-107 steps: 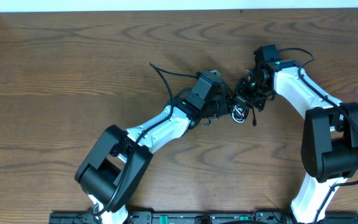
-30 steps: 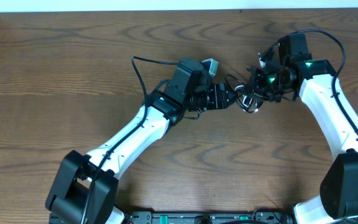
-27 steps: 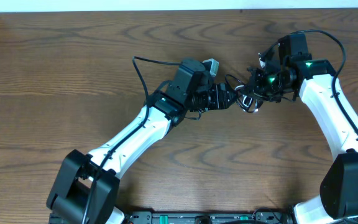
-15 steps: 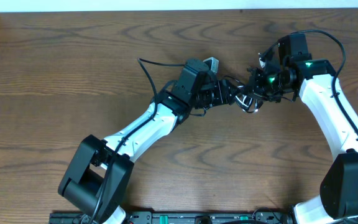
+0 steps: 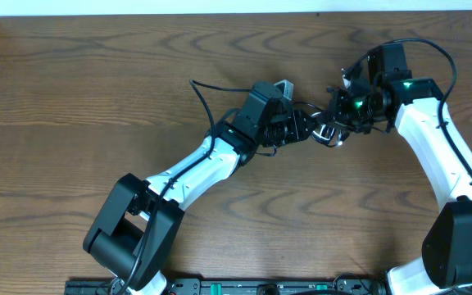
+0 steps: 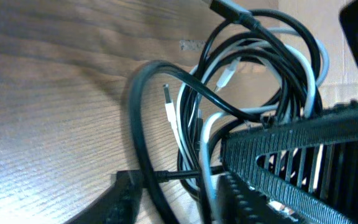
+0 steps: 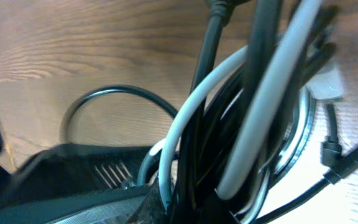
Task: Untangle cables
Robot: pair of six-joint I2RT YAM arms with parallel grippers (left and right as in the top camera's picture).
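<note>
The cables [image 5: 324, 133] are a small knot of thin black and white cords between my two grippers, right of the table's middle. My right gripper [image 5: 339, 120] is shut on the bundle from the right; in the right wrist view the cords [image 7: 267, 106] fill the frame and run down into its jaws [image 7: 219, 205]. My left gripper [image 5: 304, 127] is up against the bundle from the left. In the left wrist view its fingers [image 6: 179, 199] stand apart, with a black loop and a white cord [image 6: 205, 134] passing between them. A white plug end shows inside the loop.
The wooden table [image 5: 72, 98] lies under both arms. The left arm's own thicker black wire [image 5: 207, 97] loops out to the left behind its wrist. A white wall edge runs along the back.
My left arm has raised its gripper beside the bundle, and strands pass between its fingers. The right gripper has lifted the bundle.
</note>
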